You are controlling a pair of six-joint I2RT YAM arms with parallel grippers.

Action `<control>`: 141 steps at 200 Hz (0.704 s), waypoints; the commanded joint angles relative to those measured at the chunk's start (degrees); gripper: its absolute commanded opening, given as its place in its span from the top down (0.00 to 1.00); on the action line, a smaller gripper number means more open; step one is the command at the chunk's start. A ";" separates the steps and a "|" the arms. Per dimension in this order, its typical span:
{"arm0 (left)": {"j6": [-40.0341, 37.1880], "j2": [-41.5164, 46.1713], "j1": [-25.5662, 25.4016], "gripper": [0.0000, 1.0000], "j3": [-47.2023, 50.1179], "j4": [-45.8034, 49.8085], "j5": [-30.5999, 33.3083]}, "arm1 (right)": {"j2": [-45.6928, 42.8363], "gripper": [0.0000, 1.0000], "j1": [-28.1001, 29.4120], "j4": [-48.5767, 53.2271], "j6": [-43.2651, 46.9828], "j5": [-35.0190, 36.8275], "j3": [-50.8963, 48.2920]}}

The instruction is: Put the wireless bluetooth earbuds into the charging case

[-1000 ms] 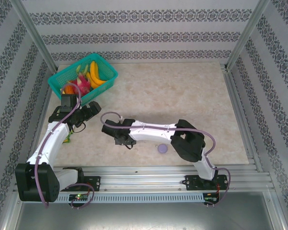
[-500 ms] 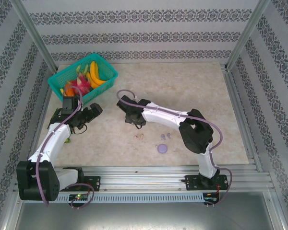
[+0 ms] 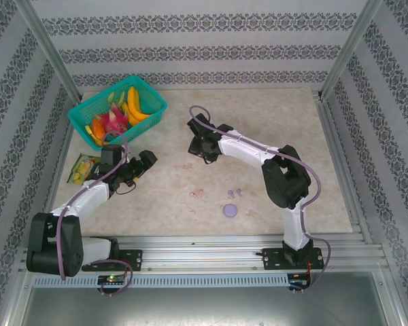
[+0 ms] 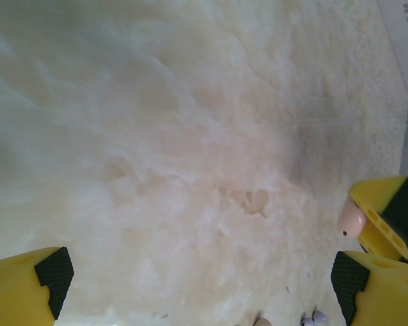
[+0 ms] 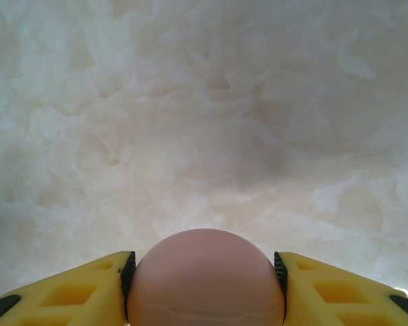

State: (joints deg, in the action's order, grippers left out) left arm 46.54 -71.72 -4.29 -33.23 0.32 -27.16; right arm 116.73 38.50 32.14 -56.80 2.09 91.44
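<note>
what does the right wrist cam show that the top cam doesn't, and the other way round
Right wrist view: a close look at the right gripper, with its black pads pressed on either side of a round pale pink case.
Top view: the wider layout, with a lilac case lying toward the near edge, the tiny lilac earbuds just beyond it, and a teal basket in the far left corner.
Both: the right arm's gripper end and the marbled tabletop.
</note>
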 commanded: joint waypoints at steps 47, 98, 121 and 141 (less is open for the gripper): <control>2.12 -5.59 -12.13 0.00 2.70 -24.06 7.68 | -0.12 0.49 -2.94 -5.44 -3.08 -8.32 -2.14; -1.44 -11.67 -18.08 0.01 2.77 -34.20 11.86 | 0.33 0.49 -4.44 -9.10 -6.56 -12.54 -3.43; -1.99 -14.35 -19.06 0.05 3.24 -38.90 12.72 | 0.47 0.49 -4.92 -12.00 -9.04 -14.43 -4.98; -2.07 -17.05 -19.53 0.09 3.05 -42.25 12.93 | 0.86 0.49 -5.19 -13.42 -10.47 -15.43 -5.65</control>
State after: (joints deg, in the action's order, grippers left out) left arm 46.33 -86.26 -22.83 -30.63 -33.17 -15.99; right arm 116.73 33.91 21.91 -64.16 -10.79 87.00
